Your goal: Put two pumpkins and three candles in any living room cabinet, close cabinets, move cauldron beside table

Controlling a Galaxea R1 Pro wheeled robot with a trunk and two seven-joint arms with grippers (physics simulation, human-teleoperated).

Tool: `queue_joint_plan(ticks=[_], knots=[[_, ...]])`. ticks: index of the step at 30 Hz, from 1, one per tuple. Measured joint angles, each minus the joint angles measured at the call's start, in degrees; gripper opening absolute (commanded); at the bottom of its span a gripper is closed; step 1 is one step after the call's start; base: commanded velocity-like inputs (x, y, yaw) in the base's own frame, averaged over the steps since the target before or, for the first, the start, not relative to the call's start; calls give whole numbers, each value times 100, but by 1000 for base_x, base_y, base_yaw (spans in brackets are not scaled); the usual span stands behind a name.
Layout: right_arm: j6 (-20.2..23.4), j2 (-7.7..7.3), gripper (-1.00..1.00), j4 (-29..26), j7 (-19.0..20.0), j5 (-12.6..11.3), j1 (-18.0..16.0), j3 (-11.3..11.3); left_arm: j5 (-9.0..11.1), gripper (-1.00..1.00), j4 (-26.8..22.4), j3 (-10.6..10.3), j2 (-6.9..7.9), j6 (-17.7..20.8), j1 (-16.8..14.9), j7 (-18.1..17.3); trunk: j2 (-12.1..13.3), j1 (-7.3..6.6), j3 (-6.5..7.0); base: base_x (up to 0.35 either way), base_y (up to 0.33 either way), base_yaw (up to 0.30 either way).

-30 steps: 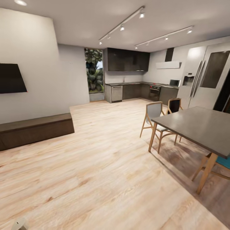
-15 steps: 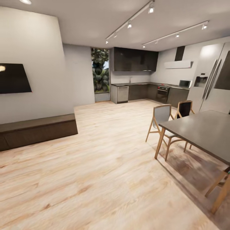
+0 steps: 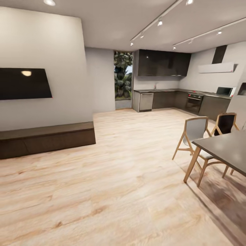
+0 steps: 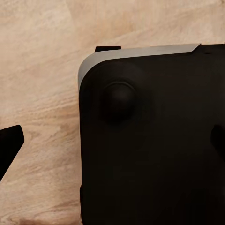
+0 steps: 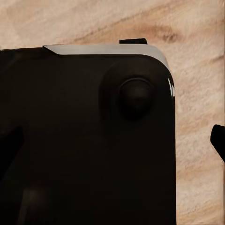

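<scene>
The cabinet (image 3: pixel 48 138), a long low dark-brown unit, stands against the left wall in the head view, and its fronts look closed. The pumpkins, candles and cauldron are out of view. A grey-topped table (image 3: pixel 225 148) on pale wooden legs reaches in from the right edge. In the left wrist view my left gripper (image 4: pixel 112 145) hangs open over the robot's black base and the wood floor, one fingertip (image 4: pixel 9 145) dark against the boards. My right gripper (image 5: pixel 112 145) is open too, above the same black base, with nothing between its fingers.
A dark TV (image 3: pixel 24 83) hangs on the wall above the cabinet. Two wooden chairs (image 3: pixel 194 131) stand at the table's far end. Kitchen counters (image 3: pixel 171 99) line the back wall. Wide wood floor (image 3: pixel 112 177) lies between cabinet and table.
The head view has swung to the left: cabinet, TV and kitchen slid rightward in the picture, and the table moved toward the right edge. Nothing in the room itself moved.
</scene>
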Motion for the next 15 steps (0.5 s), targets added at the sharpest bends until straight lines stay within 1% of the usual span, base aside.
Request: queue_joint_plan(ticks=[9, 15], knots=[[0, 0, 100, 0, 0, -3, 0, 0, 0, 100, 7, -2, 0, 0, 0, 0, 0, 0, 0, 334, 0, 271], [12, 0, 100, 0, 0, -4, 0, 0, 0, 100, 17, -2, 0, 0, 0, 0, 0, 0, -26, 334, 0, 216]])
